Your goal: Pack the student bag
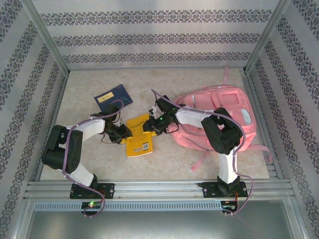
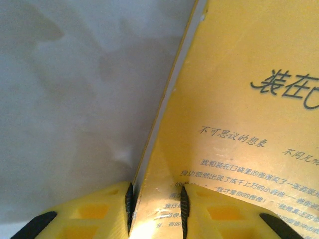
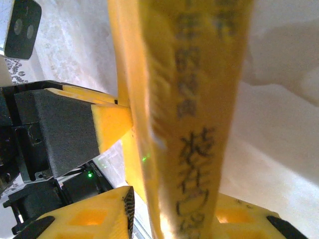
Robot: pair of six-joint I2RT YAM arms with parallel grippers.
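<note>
The student bag (image 1: 219,112), a large pink backpack, lies flat at the right of the table. A yellow book (image 1: 140,138) with black Chinese print is at the centre, between both grippers. My left gripper (image 1: 122,131) is shut on the book's edge (image 2: 239,124), with a pad on each side (image 2: 157,196). My right gripper (image 1: 153,126) straddles the book's spine (image 3: 189,99). Its jaws are open (image 3: 177,199), and a thin gap shows beside the left pad (image 3: 128,209). One yellow left-arm finger (image 3: 112,124) touches the book from the side.
A blue book (image 1: 113,97) lies flat behind the left arm. Pink straps (image 1: 202,158) trail from the bag towards the front rail. Patterned walls and metal posts close in the table on three sides.
</note>
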